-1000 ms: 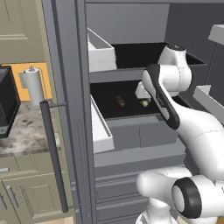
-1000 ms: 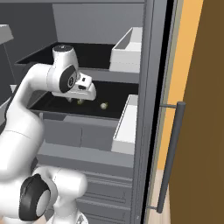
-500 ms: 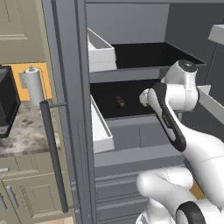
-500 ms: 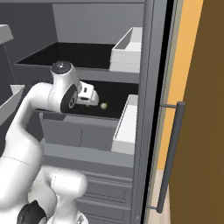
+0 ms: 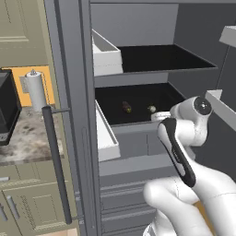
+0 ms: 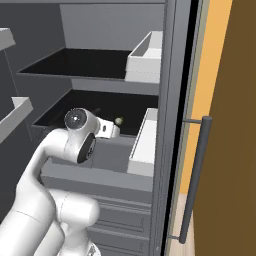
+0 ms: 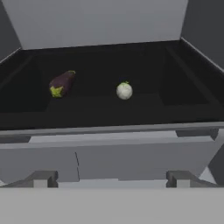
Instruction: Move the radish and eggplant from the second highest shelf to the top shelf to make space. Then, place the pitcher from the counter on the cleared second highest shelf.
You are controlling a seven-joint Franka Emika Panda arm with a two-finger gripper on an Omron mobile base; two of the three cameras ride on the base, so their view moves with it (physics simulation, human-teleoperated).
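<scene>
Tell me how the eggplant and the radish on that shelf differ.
The eggplant is dark purple with a yellow-green tip; the radish is pale, almost white. The eggplant is elongated and lies on its side, angled; the radish is round. In the hand view the eggplant sits left of the radish, apart from it. Both rest on the second highest shelf.

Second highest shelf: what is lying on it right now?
On the second highest shelf lie the eggplant and the radish, apart. The robot's arm hides part of its front edge in both base views.
</scene>
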